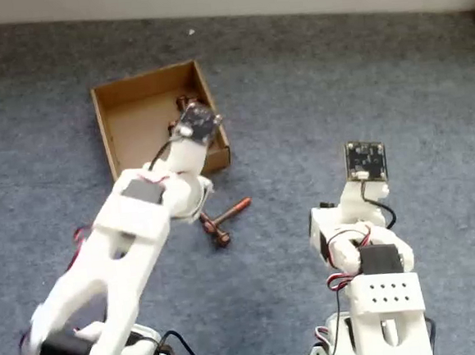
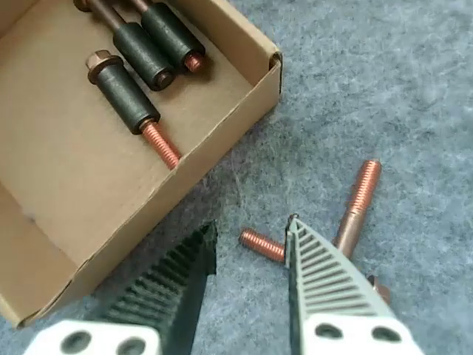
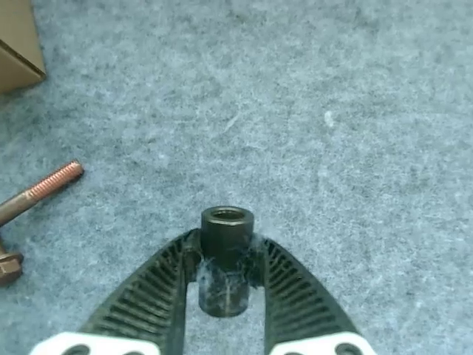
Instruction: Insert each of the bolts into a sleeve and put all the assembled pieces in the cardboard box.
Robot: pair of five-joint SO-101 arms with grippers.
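Three assembled pieces (image 2: 137,55), copper bolts in black sleeves, lie in the cardboard box (image 2: 66,170). My left gripper (image 2: 251,222) hangs open just outside the box's corner, above two bare bolts on the carpet. One bolt (image 2: 356,203) lies beyond the pale finger (image 2: 321,277); the other bolt (image 2: 261,244) is partly hidden behind it. In the high view these bolts (image 1: 224,215) lie beside the left arm (image 1: 142,218), below the box (image 1: 134,120). My right gripper (image 3: 225,240) is shut on a black sleeve (image 3: 225,255), held upright with its bore facing up.
Grey carpet covers the whole work area. In the right wrist view a bolt (image 3: 41,192) and a second bolt's head (image 3: 9,266) lie off to one side, with the box corner (image 3: 18,44) farther away. The right arm (image 1: 366,241) stands well apart from the box.
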